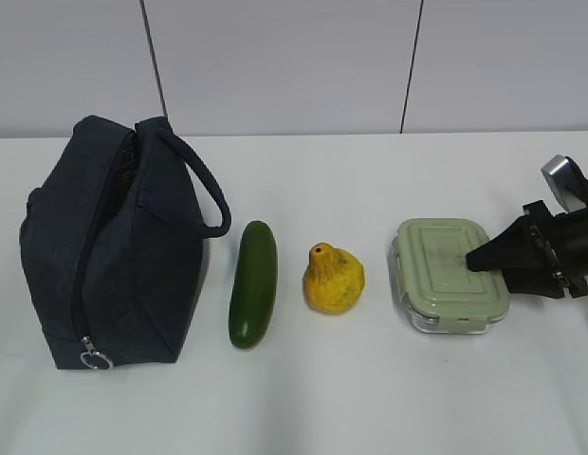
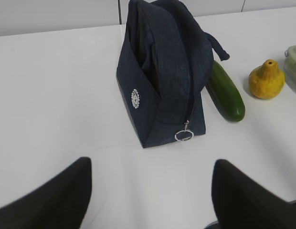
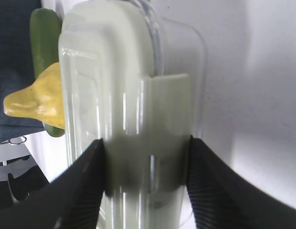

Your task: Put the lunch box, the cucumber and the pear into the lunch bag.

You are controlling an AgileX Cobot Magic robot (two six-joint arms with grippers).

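White table [image 1: 370, 398], grey panelled wall behind. On my exterior feed the four items sit in a row: lunch bag [image 1: 109, 246] far left, standing on the table, zipper pull ring [image 1: 97, 359] at its near bottom corner, strap handle [image 1: 201, 185] looping toward the cucumber [image 1: 253, 283]. Cucumber lies just beside the bag, lengthwise away from camera. Pear [image 1: 334, 279] next to it, apart, neck pointing up and back. Lunch box [image 1: 451, 273] right of the pear, lid on.

Right gripper [image 3: 144, 176] is at the lunch box's right end; in the right wrist feed I see its fingers [image 3: 86, 191] set on either side of the lid clip, closed against the box.

Left gripper [image 2: 150, 191] hovers over bare table in front of the bag, fingers spread wide, holding nothing.
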